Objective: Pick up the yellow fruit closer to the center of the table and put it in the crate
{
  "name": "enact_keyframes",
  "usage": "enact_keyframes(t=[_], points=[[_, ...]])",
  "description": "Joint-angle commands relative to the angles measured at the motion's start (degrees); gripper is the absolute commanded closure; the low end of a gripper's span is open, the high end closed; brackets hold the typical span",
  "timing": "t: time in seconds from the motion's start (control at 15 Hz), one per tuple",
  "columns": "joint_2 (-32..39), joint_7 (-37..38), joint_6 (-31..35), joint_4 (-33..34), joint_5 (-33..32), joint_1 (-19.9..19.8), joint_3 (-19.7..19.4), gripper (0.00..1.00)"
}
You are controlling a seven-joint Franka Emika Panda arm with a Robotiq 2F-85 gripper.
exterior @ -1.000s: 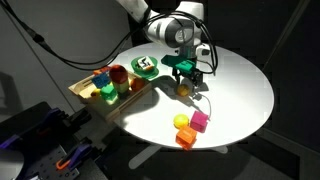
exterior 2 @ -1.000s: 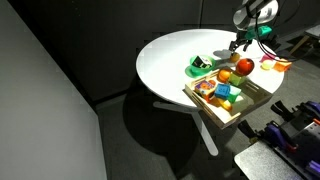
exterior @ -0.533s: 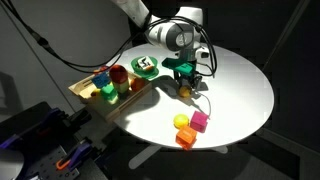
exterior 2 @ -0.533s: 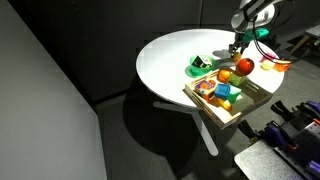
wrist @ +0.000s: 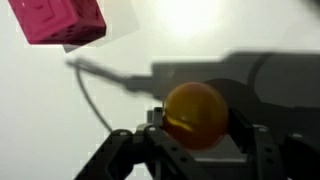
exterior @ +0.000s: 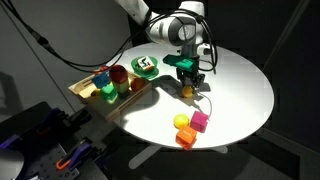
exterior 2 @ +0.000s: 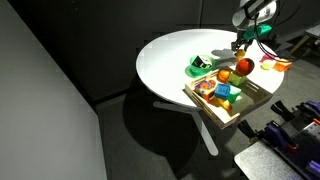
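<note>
Hand (exterior: 187, 85) shifted, gripping round yellow fruit (wrist: 195, 115).

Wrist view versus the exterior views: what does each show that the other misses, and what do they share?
Wrist only: the yellow fruit close up between the fingers of the gripper; gripped. Exterior only: the crate, green-and-white dish, brighter yellow fruit, orange fruit. Both: yellow fruit, gripper, pink cube, white table.

Low centre: claw (wrist: 192, 138) clamping yellow fruit (wrist: 196, 114); pink cube (wrist: 66, 19) upper left, on white table (wrist: 45, 115).
</note>
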Motion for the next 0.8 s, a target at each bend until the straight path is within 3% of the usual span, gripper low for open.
enact_keyframes(t=[0.0,0.73], points=[[-3.8,2.5,-5.9,-1.2,-2.4,0.8,-1.4,0.59],[-13.3,0.9,-17.9,-6.3,-7.5,0.6,-1.3,0.59]])
